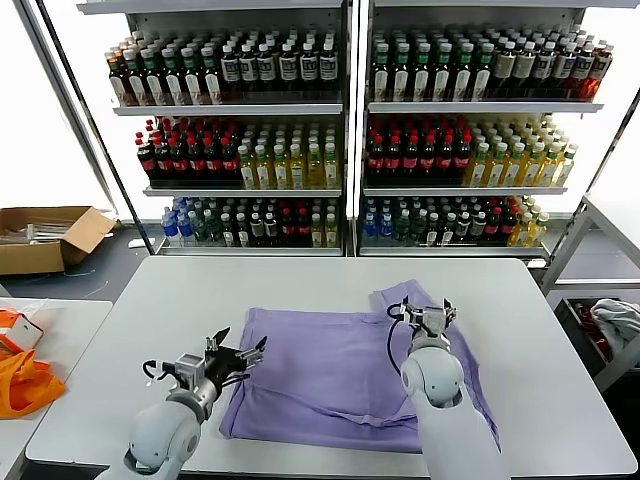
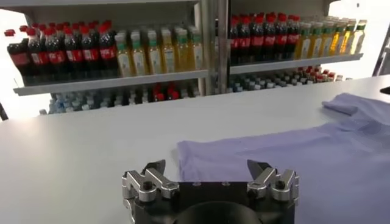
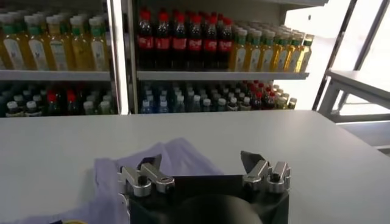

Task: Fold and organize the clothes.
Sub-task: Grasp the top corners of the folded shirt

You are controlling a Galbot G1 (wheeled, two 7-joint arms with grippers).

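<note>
The clothes are one lavender T-shirt point(image 1: 320, 375) spread flat on the white table point(image 1: 150, 300), with one sleeve point(image 1: 400, 293) sticking out at the far right; no print shows. My left gripper point(image 1: 240, 355) hovers open at the shirt's left edge, with nothing between its fingers. In the left wrist view the left gripper point(image 2: 207, 167) faces the T-shirt point(image 2: 280, 152), near a corner of the cloth. My right gripper point(image 1: 428, 310) stands open over the shirt's far right part, beside the sleeve. The right wrist view has the right gripper point(image 3: 201, 161) above that lavender sleeve point(image 3: 177, 155).
Shelves of drink bottles point(image 1: 340, 140) stand behind the table. An orange bag point(image 1: 25, 380) lies on a side table at the left, a cardboard box point(image 1: 45, 235) on the floor beyond. A metal rack point(image 1: 590, 250) with a grey-white cloth bundle point(image 1: 615, 320) stands at the right.
</note>
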